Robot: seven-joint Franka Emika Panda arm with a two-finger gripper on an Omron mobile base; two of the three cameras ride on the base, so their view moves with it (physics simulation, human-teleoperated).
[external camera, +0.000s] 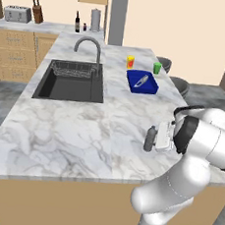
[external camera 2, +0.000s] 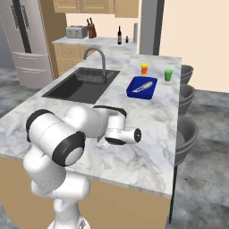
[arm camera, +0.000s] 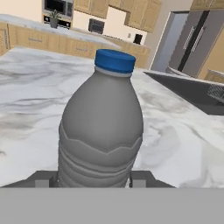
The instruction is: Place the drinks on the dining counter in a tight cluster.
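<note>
A small grey bottle (external camera: 150, 138) with a blue cap stands upright on the dining counter (external camera: 73, 130) near its front right edge. My gripper (external camera: 156, 139) reaches it sideways from the right, shut on its body. In the hand view the grey bottle (arm camera: 103, 127) rises between my two fingertips (arm camera: 142, 177), which press its sides. A tall dark wine bottle (external camera: 77, 22) and a small reddish bottle (external camera: 84, 27) stand far off on the back counter by the wall. From the right base camera, the wine bottle (external camera 2: 119, 36) and reddish bottle (external camera 2: 127, 40) stand beyond the dining counter (external camera 2: 147, 129).
A black sink (external camera: 71, 82) with a curved faucet (external camera: 92, 48) takes the island's left middle. A blue tray (external camera: 141, 81), a yellow cup (external camera: 130, 62) and a green cup (external camera: 157, 67) sit at the far right. Dark stools (external camera 2: 185, 134) line the right edge.
</note>
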